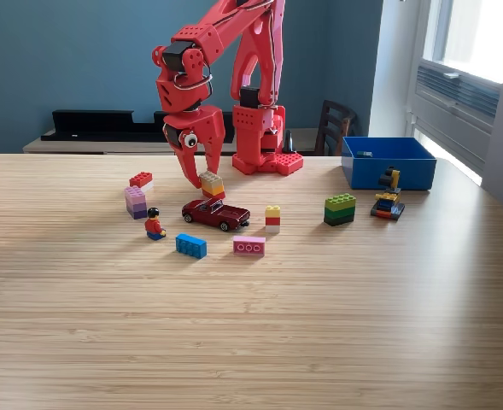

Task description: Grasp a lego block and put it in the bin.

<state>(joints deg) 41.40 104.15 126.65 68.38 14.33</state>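
Wood-grain counter (251,325) in front of us: one red arm, end effector (201,178) closed on one tan-orange lego block (211,183), one blue bin (388,164) well off at exterior view's right, one toy car (216,213), one minifigure (154,225).

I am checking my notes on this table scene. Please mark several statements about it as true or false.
1. The red robot gripper hangs over the small tan, orange and yellow stacked lego block. True.
2. The shallow bright-blue plastic bin stands at the exterior view's left. False: it stands at the right.
3. The dark red toy car lies inside the bin. False: it sits on the wooden table.
4. The flat pink lego brick lies on the table, nearer the camera than the car. True.
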